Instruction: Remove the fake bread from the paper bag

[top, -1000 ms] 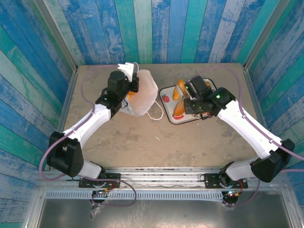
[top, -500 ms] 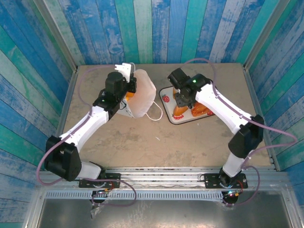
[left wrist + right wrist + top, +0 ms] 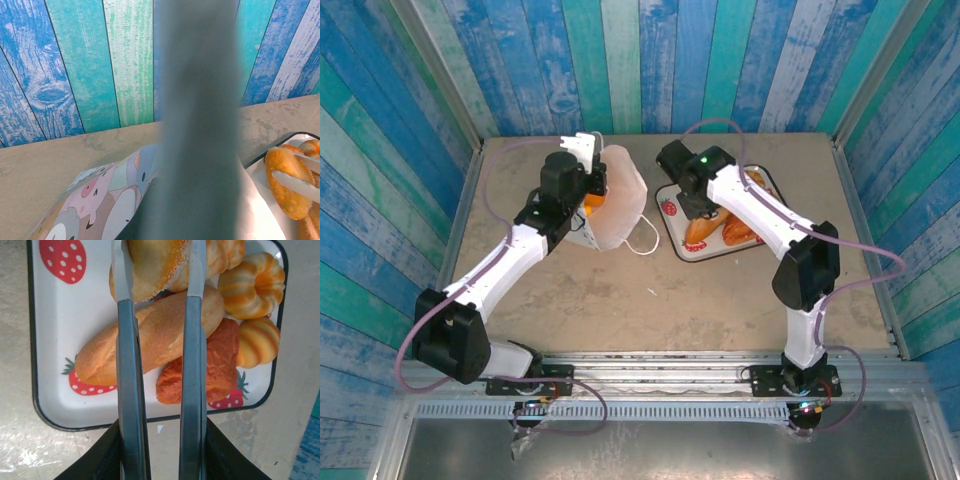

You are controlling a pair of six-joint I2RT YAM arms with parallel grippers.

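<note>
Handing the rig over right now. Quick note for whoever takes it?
Left tool: shut, seemingly pinching the rim of the paper bag, which is tipped over.
Right tool: closed on a sugared roll above the strawberry tray.
Done: several fake bread pieces lie on the tray.
Left: set the roll down. Something orange shows in the bag mouth, likely more bread to pull.

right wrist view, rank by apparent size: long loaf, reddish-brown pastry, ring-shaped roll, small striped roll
1. long loaf
2. reddish-brown pastry, partly hidden by the jaws
3. ring-shaped roll
4. small striped roll
All lie on the tray, so nearness hardly skews this.
</note>
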